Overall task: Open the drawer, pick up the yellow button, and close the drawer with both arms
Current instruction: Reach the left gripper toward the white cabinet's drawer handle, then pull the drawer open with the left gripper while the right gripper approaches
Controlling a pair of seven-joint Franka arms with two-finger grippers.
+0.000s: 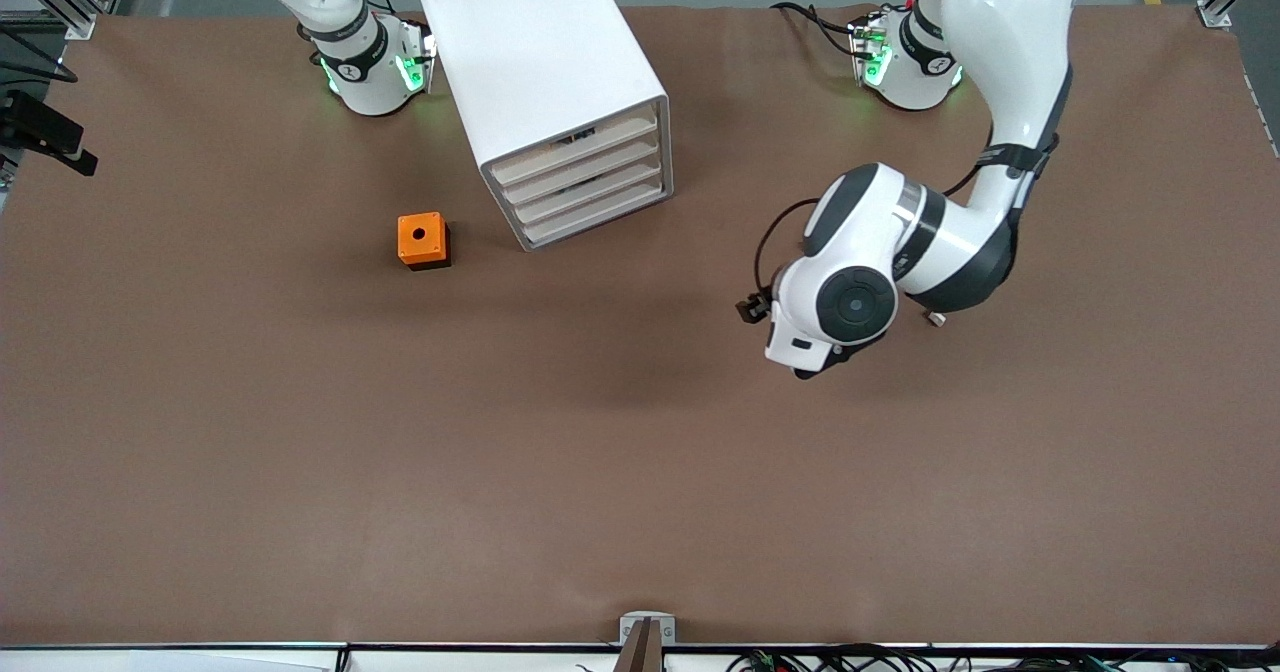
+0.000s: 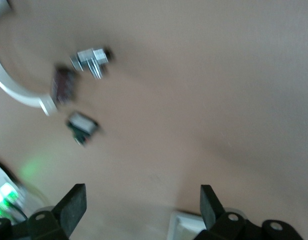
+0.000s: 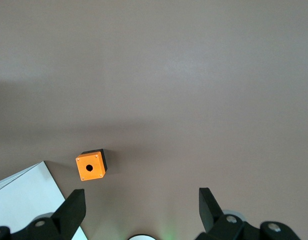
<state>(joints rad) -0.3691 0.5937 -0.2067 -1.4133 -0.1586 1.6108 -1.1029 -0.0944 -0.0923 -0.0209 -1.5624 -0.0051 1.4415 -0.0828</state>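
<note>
The white cabinet stands between the arms' bases, its four cream drawer fronts all pushed in. The drawer is the uppermost one. The button is out of view. My left gripper is open with nothing between its fingers. It hangs over bare table, mostly hidden under its own wrist, off the cabinet's front toward the left arm's end. My right gripper is open and empty, high over the table. Below it I see the cabinet's top corner. The right gripper shows at the left edge of the front view.
An orange cube with a round hole sits beside the cabinet toward the right arm's end. Small loose parts lie under the left arm: a metal piece, a dark piece, a black piece with a white face.
</note>
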